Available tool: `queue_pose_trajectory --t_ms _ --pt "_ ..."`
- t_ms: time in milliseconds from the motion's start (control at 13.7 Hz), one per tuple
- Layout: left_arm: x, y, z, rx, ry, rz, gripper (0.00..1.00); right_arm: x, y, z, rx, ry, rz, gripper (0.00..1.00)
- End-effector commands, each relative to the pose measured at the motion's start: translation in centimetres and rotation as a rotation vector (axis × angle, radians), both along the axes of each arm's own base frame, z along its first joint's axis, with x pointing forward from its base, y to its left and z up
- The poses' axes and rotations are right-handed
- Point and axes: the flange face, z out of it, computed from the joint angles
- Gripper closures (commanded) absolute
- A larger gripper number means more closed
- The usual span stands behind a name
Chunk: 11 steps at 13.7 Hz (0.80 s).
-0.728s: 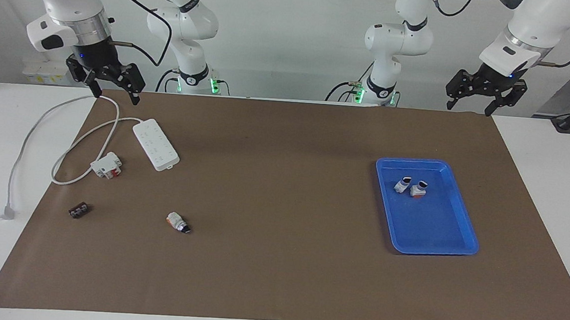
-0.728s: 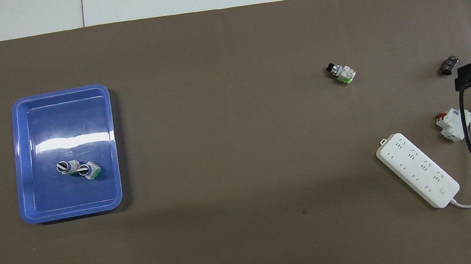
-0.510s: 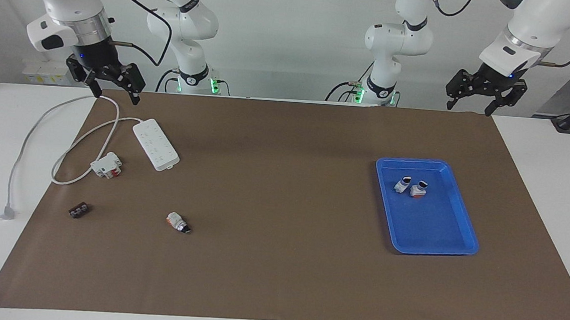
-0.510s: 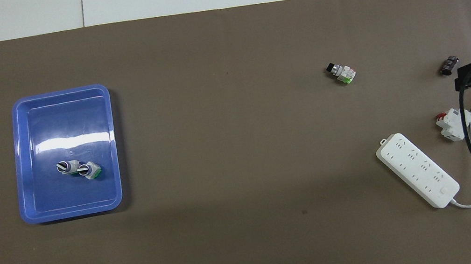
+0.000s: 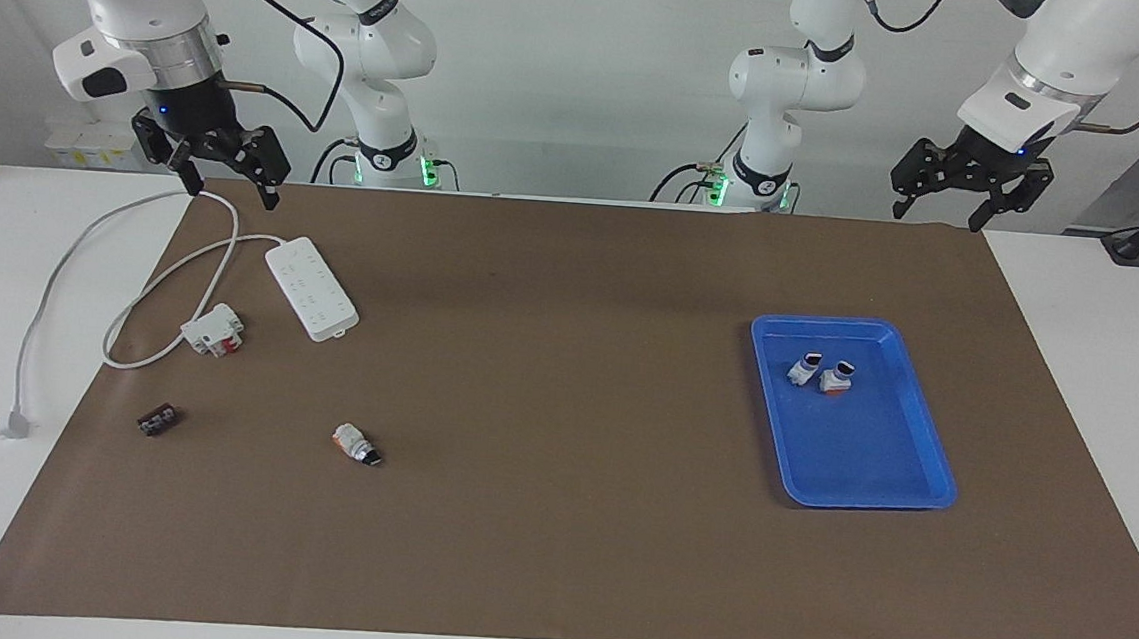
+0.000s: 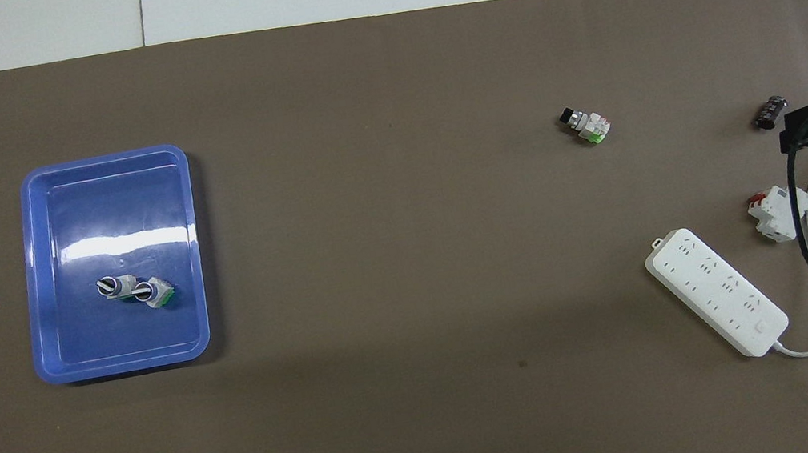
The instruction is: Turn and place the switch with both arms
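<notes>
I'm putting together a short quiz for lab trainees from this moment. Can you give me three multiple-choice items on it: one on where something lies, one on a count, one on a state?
1. Where does the lone knob switch lie?
A. in the blue tray
B. on the brown mat, farther from the robots than the power strip
C. on the power strip

2. How many knob switches lie in the blue tray?
A. none
B. two
C. four

3. What is the state of the right end effector?
A. open and empty, up over the power strip's cord
B. shut on the knob switch
C. pressing the power strip

Key: 1 B, it lies alone on the brown mat, lower in the facing view than the power strip. 2 B, a pair lies side by side in the tray. 3 A, its fingertips stand apart with nothing between them.
</notes>
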Motion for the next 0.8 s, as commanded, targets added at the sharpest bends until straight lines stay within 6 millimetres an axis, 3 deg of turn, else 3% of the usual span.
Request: queue_pose_trajectory --t_ms 0,291,437,583,728 --pt "-0.8 0.2 0.1 0.002 0.004 0.012 0.0 -0.5 -0.7 0.5 0.002 -0.018 -0.004 0.0" --pt "-0.8 0.2 0.0 0.002 0.006 0.012 0.0 0.2 0.5 -0.3 0.006 -0.042 0.181 0.0" --pt "-0.8 0.2 0.1 0.002 0.004 0.012 0.0 1.8 0.5 -3.1 0.001 -0.054 0.196 0.0" --pt "-0.8 0.2 0.1 0.002 0.004 0.012 0.0 3.6 2.8 -6.0 -0.005 -0.067 0.272 0.0" --pt "-0.8 0.2 0.0 0.002 0.006 0.012 0.0 6.3 3.3 -9.6 -0.005 -0.072 0.347 0.0"
